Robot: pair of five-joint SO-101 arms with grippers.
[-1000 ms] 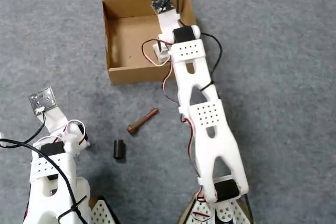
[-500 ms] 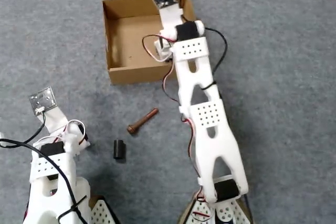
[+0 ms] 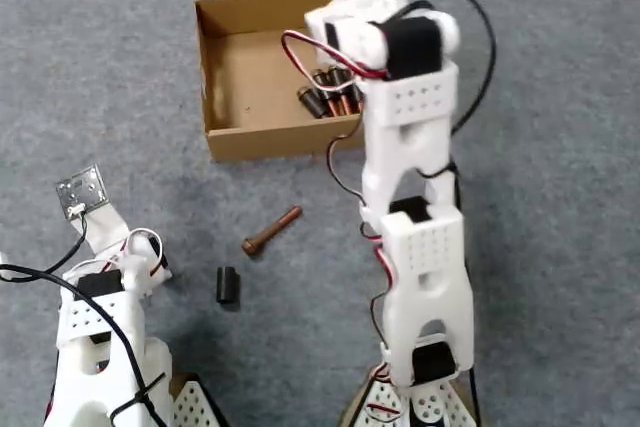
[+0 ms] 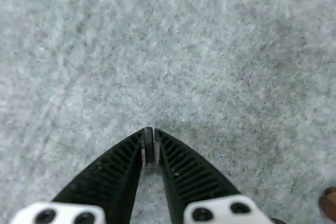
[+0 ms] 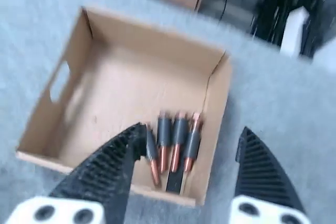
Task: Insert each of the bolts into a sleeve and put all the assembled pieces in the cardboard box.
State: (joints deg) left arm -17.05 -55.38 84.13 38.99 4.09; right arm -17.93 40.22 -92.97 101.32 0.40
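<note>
One second on: raised right pincer (image 5: 192, 129) out of the brown cardboard box (image 3: 205, 67), spread wide, empty. Uncovers sleeved copper bolts (image 3: 328, 94) lying inside. Leaves one bare copper bolt (image 3: 271, 231) and black sleeve (image 3: 227, 284) apart on grey worktop (image 3: 540, 97); left pincer (image 4: 149, 145) pinched closed.

I see left half of brown cardboard box (image 3: 270, 140) open from above; white right arm (image 3: 410, 117) overhangs right wall, copper-and-black assembled pieces (image 3: 325, 97) beneath.
</note>
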